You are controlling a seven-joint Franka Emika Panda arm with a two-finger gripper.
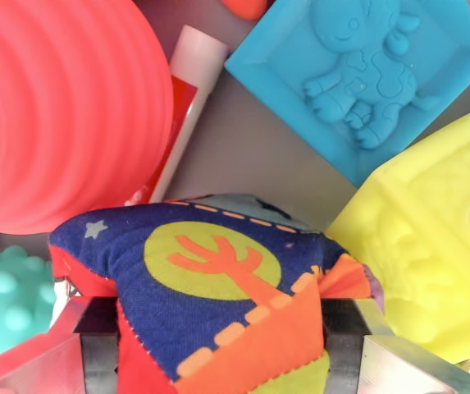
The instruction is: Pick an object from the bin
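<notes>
- My wrist points straight down into the grey bin [251, 156].
- My gripper [218, 345] has its metal fingers [95, 349] clamped against both sides of the soft navy-and-orange fabric cube [210, 287].

Red ribbed ball [54, 107]: cropped by top and left edges. Blue block [366, 74] and yellow block [431, 238] run off the right. Teal bumpy ball [1, 300] mostly off lower left. Red-white tube [187, 98]: lower end hidden behind fabric cube [218, 295]. Orange scrap [245, 6] at top, unidentifiable.
</notes>
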